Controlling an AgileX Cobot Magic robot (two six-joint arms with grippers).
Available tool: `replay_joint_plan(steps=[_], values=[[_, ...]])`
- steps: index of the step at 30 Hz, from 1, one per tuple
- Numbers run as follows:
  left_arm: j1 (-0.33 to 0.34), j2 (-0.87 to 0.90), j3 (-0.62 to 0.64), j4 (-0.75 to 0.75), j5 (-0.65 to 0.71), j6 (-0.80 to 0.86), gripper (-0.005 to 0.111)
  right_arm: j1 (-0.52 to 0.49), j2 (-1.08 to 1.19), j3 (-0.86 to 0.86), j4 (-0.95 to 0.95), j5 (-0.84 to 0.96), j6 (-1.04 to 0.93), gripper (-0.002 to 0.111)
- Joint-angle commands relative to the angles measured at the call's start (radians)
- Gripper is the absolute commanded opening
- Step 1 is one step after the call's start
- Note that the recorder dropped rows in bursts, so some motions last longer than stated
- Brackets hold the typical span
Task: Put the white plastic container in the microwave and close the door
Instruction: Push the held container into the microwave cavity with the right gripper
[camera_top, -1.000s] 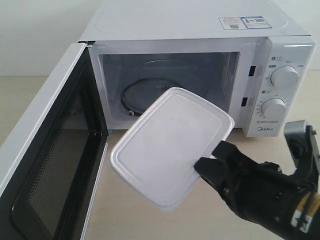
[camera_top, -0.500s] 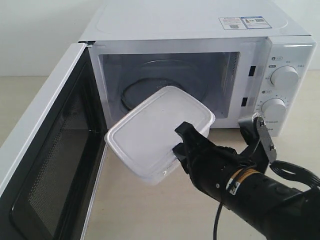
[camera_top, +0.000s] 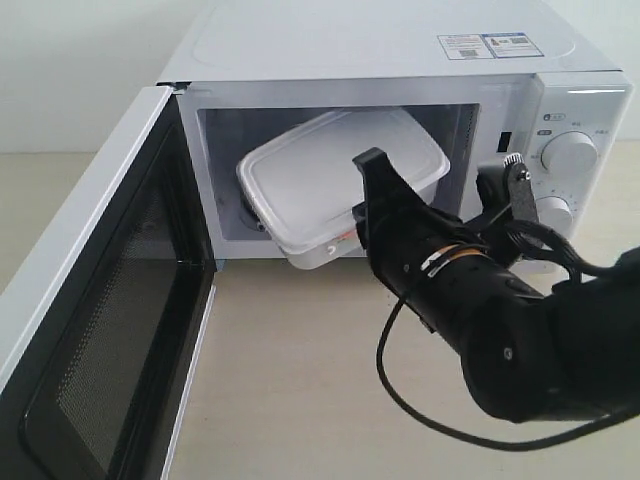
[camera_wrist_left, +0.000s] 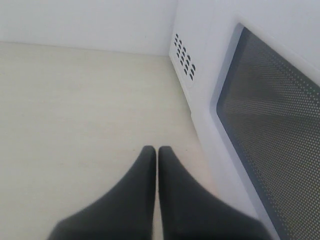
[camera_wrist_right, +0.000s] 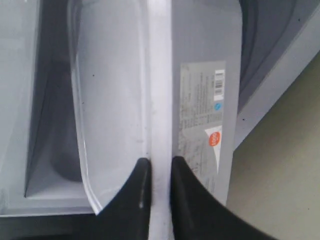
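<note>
Up and in goes the white plastic container (camera_top: 330, 175), from the sill into the microwave (camera_top: 400, 50) cavity, tilted, near corner poking out. The right gripper (camera_wrist_right: 159, 167) pinches its rim tight. The door (camera_top: 90, 300) hangs wide open. The left gripper (camera_wrist_left: 157, 152) sits pressed together, empty, beside that door.

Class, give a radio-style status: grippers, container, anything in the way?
Right gripper shut on rim of rectangular white translucent plastic container. Container tilted, partly inside white microwave. Left gripper shut, empty, beside open white door. Nothing seen blocking.
</note>
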Motion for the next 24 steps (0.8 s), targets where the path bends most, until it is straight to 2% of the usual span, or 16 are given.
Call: replay_joint_plan(steps=[1,9,24], values=[[0.004,-0.002,0.004,-0.001,-0.005,0.005,0.004,-0.039,0.036,-0.053,-0.002,0.006,-0.002,0.000],[0.004,-0.002,0.004,-0.001,-0.005,0.005,0.004,-0.039,0.202,-0.229,0.000,-0.001,0.032,0.000],[0.004,-0.002,0.004,-0.001,-0.005,0.005,0.004,-0.094,0.265,-0.311,-0.029,-0.014,0.032,0.000]])
